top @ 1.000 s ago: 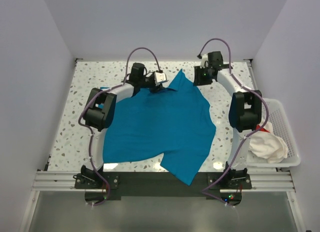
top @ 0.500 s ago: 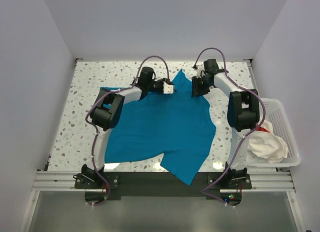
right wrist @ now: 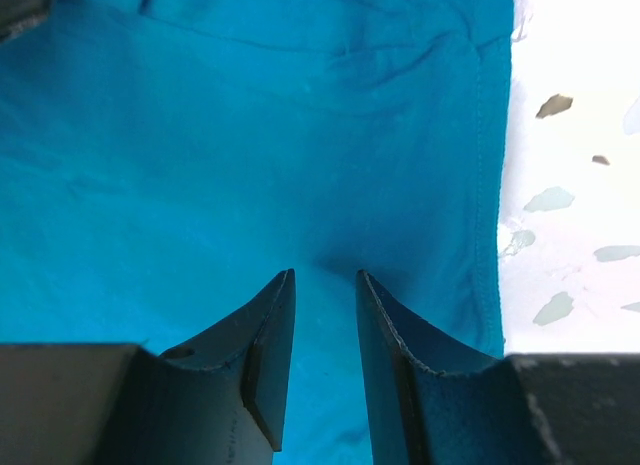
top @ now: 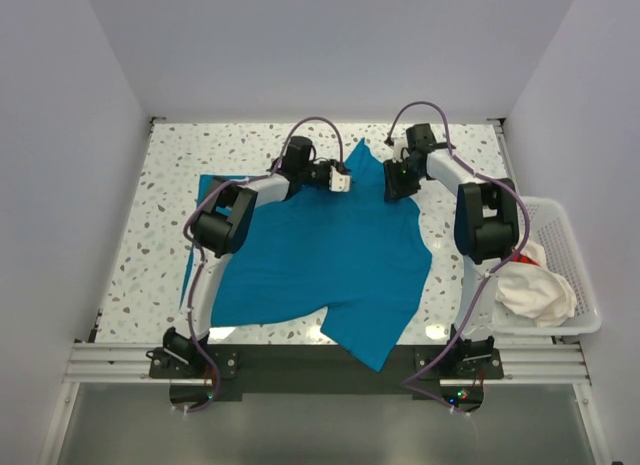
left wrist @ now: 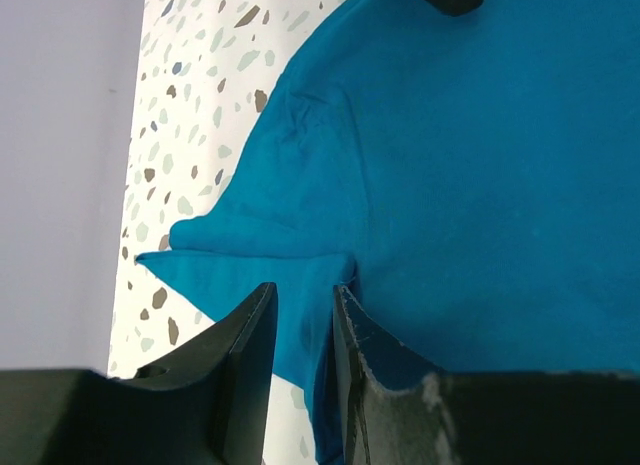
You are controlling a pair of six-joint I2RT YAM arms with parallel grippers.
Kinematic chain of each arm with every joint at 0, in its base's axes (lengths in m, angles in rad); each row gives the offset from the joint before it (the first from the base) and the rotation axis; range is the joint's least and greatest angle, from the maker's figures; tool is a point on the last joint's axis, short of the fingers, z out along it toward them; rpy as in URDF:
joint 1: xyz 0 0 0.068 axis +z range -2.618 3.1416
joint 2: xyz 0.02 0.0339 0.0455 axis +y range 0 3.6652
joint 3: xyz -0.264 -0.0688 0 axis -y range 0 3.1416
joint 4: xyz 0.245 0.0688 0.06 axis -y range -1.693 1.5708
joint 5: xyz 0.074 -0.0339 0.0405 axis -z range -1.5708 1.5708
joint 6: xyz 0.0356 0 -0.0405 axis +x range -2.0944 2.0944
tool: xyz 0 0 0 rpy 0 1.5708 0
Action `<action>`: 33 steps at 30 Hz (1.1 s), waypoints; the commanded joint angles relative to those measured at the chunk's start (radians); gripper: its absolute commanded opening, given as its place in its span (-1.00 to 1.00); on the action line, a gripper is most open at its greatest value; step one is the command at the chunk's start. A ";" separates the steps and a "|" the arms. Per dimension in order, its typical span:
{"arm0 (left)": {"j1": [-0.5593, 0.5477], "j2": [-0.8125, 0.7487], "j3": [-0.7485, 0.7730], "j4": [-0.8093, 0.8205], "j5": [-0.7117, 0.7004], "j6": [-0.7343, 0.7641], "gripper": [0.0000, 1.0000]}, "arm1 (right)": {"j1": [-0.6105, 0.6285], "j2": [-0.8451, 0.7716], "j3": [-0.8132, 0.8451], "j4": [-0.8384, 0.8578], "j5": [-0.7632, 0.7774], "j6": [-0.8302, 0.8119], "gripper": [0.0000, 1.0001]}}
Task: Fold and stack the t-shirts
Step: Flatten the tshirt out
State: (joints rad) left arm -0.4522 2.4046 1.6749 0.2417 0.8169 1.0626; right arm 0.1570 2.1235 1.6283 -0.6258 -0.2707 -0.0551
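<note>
Top external: teal t-shirt (top: 330,255) across speckled table (top: 160,215)

A white mesh basket (top: 575,247) sits off to my right. It is just beside the speckled terrazzo table (top: 160,215) before me.

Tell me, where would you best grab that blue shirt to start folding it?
Probably the far collar end of the teal t-shirt, from above. It lies flat, and the left gripper and right gripper are already there, fingers narrowly apart over the cloth.
</note>
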 commanded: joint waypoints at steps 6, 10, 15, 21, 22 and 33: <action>-0.011 0.050 0.086 0.010 0.018 0.034 -0.39 | -0.001 -0.022 -0.012 -0.009 0.031 -0.028 -0.28; -0.013 0.064 0.118 -0.015 0.027 0.046 -0.40 | -0.001 -0.014 -0.007 -0.011 0.031 -0.029 -0.28; -0.014 0.082 0.146 -0.047 0.024 0.059 -0.39 | -0.002 -0.008 -0.005 -0.017 0.034 -0.034 -0.28; -0.014 0.113 0.170 -0.091 0.002 0.068 -0.36 | -0.001 -0.008 -0.007 -0.018 0.041 -0.037 -0.28; -0.014 0.113 0.181 -0.097 -0.004 0.068 -0.39 | -0.001 -0.007 -0.008 -0.018 0.044 -0.037 -0.28; 0.010 0.094 0.197 0.039 -0.027 -0.123 -1.00 | 0.000 -0.022 -0.034 -0.023 0.103 -0.045 -0.30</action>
State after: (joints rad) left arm -0.4572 2.5233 1.8442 0.1623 0.7929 1.0462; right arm 0.1570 2.1235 1.6070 -0.6353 -0.2035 -0.0807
